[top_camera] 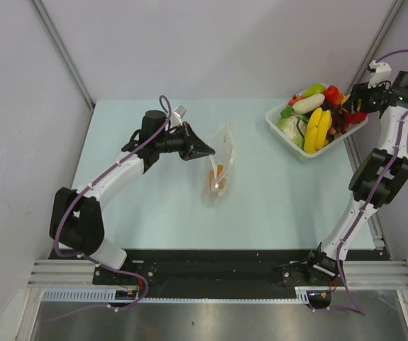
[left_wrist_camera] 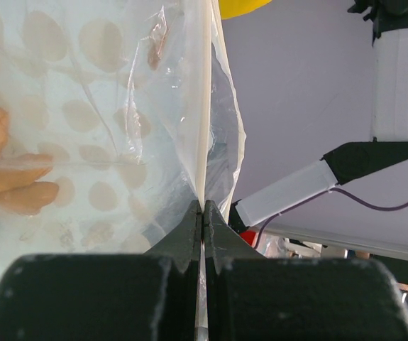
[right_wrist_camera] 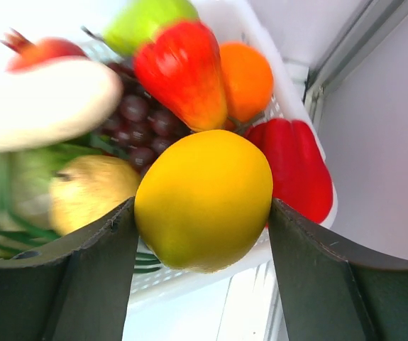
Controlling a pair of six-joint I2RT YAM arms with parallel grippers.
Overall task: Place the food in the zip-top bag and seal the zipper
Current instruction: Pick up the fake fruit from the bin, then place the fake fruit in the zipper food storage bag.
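Both arms look alike on my screens: white shells on the long links, bulky black housings at the joints. The left arm (top_camera: 111,177) and right arm (top_camera: 377,167) each carry a thin purple cable (top_camera: 63,229) looping loosely along the outside. Their white bases (top_camera: 111,273) sit on a black plate (top_camera: 211,266). The left gripper (left_wrist_camera: 202,213) has matt black, wedge-shaped fingers (left_wrist_camera: 182,241) with a grainy surface. The right gripper (right_wrist_camera: 204,213) has broad dark fingers (right_wrist_camera: 83,284). A small white block (top_camera: 379,69) tops the right wrist.
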